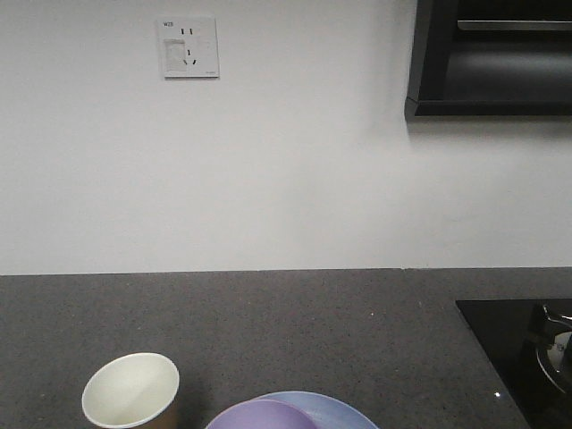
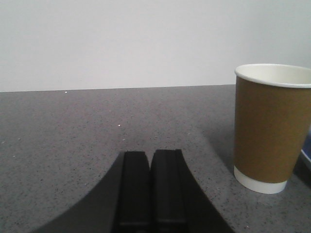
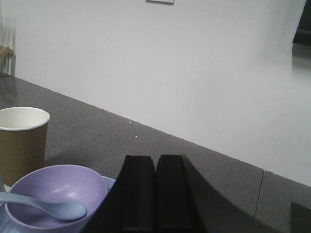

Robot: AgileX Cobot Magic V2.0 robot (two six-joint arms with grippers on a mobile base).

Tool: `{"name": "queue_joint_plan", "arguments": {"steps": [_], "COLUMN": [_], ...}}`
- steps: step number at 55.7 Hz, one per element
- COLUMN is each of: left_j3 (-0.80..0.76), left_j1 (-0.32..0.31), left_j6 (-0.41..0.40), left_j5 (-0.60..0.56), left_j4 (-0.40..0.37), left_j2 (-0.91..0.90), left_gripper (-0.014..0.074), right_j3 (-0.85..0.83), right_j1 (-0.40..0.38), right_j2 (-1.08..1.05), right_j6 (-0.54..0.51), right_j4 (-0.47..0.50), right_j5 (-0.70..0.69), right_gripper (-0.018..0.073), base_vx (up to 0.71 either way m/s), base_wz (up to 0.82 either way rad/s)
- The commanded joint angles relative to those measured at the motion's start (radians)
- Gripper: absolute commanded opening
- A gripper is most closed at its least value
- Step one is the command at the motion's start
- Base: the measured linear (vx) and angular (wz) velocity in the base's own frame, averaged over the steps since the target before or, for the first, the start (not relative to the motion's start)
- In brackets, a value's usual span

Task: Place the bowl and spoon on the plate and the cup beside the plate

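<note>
You're looking at a dark grey speckled countertop point(image 1: 268, 331) running up to a plain white wall point(image 1: 295, 161). There's a wall socket point(image 1: 188, 47) high up, a black cabinet point(image 1: 492, 58) in the top corner, and a glossy black cooktop point(image 1: 518, 357) set into the counter at the side.

Your left gripper point(image 2: 150, 194) has its two black fingers pressed flat together, holding nothing. The cup point(image 2: 271, 127) stands upright on the counter ahead and to the right of those fingers, clearly apart from them, brown outside, cream inside.

Your right gripper point(image 3: 155, 194) is the same: fingers closed against each other, empty. Just left of them sits the bowl point(image 3: 56, 191) on the plate point(image 3: 109, 182), with the spoon point(image 3: 46, 206) lying in the bowl, scoop end toward the fingers. The cup stands behind the bowl, further left.

Hard to see: only a sliver of plate shows in any view, the spoon's handle runs off the frame edge, and the front view cuts off the bowl and plate at the bottom. Neither arm shows up there.
</note>
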Motion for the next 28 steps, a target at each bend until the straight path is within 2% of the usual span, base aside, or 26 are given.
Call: {"name": "queue_joint_plan", "arguments": {"steps": [1,28], "left_j3": [-0.025,-0.025], "left_j1": [0.002,0.002], "left_j6": [0.001,0.001], "left_j5": [-0.075,-0.075], "left_j4": [-0.003,-0.003], "left_j2": [-0.017,-0.017], "left_gripper": [-0.0006,-0.0006], "right_j3": [-0.030,-0.030], "right_j1": [-0.006,-0.006], "right_j2": [0.008,0.008], "right_j6": [-0.007,-0.007], "right_j4": [0.000,0.000], "right_j5": [-0.086,-0.085], "right_gripper": [-0.0008,-0.0008], "base_vx": [0.00,0.00], "base_wz": [0.00,0.00]}}
